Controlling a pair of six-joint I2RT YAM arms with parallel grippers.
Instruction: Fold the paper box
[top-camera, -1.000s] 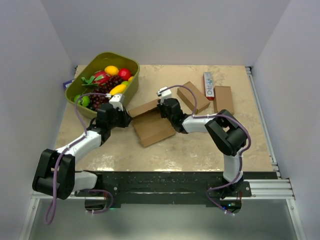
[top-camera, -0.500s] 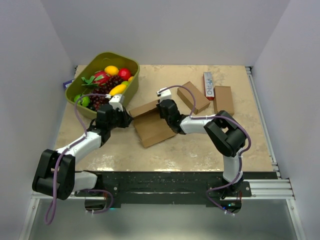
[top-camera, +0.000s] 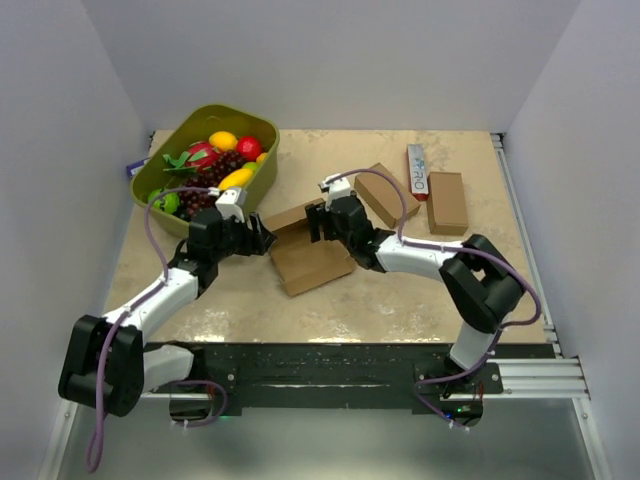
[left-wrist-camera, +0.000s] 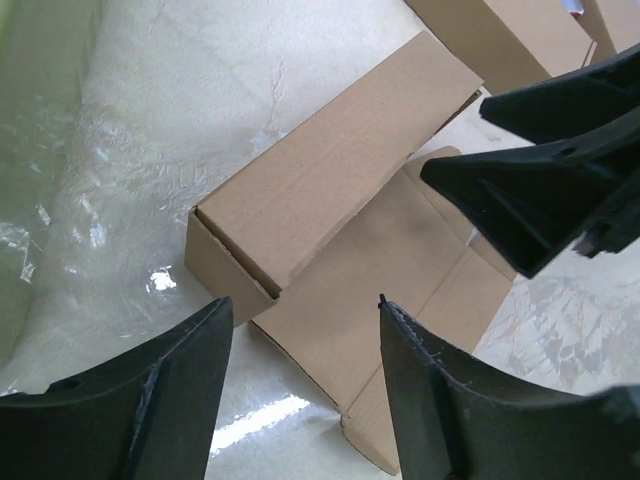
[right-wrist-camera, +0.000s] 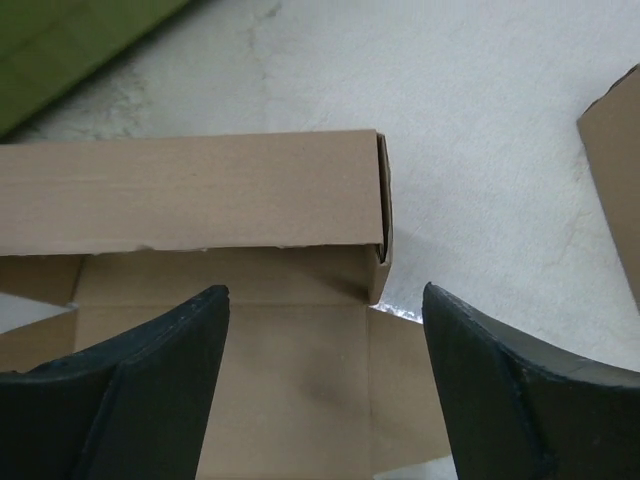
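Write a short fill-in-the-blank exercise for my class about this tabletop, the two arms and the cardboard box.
The left gripper and right gripper flank the paper box, both with jaws ____.
The ____ tub holds fruit.
Beside the white-and-red carton lie ____ closed brown boxes.
Missing words: open; green; two.

Half-folded brown paper box (top-camera: 305, 250), mid-table
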